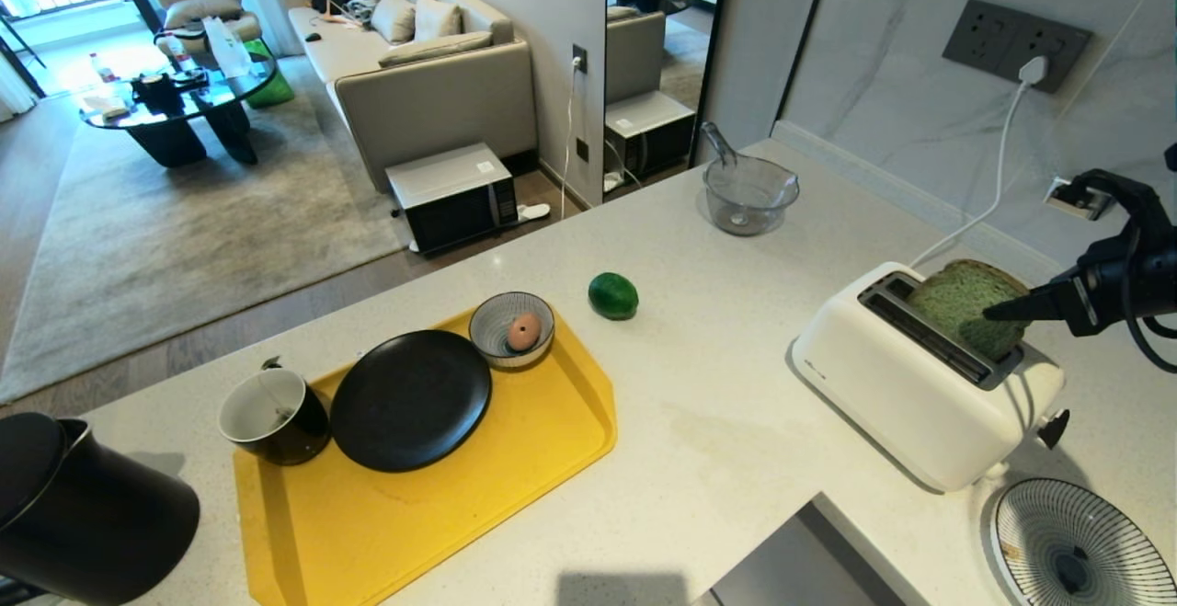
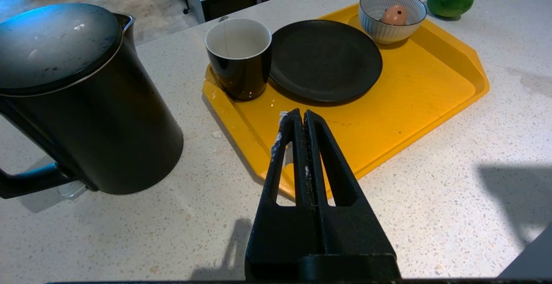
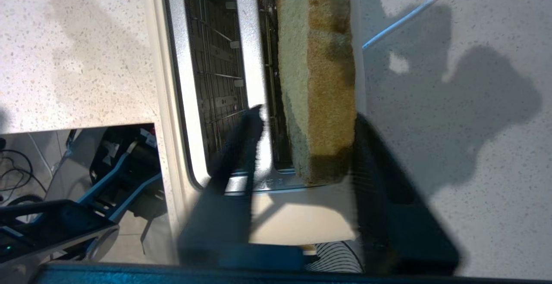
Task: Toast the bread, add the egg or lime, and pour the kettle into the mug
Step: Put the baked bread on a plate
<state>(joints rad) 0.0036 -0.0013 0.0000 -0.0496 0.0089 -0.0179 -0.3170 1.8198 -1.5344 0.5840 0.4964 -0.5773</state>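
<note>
Right claw part-open, straddling the bread.

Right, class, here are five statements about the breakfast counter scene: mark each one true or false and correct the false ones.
1. The bread stands in a slot of the toaster. True.
2. The lime lies on the yellow tray. False: it rests on the counter beside the tray.
3. The egg sits in the striped bowl. True.
4. The mug stands on the black plate. False: it stands beside the plate, on the tray's corner.
5. The left gripper holds the kettle. False: it is shut and empty, apart from the kettle.
</note>
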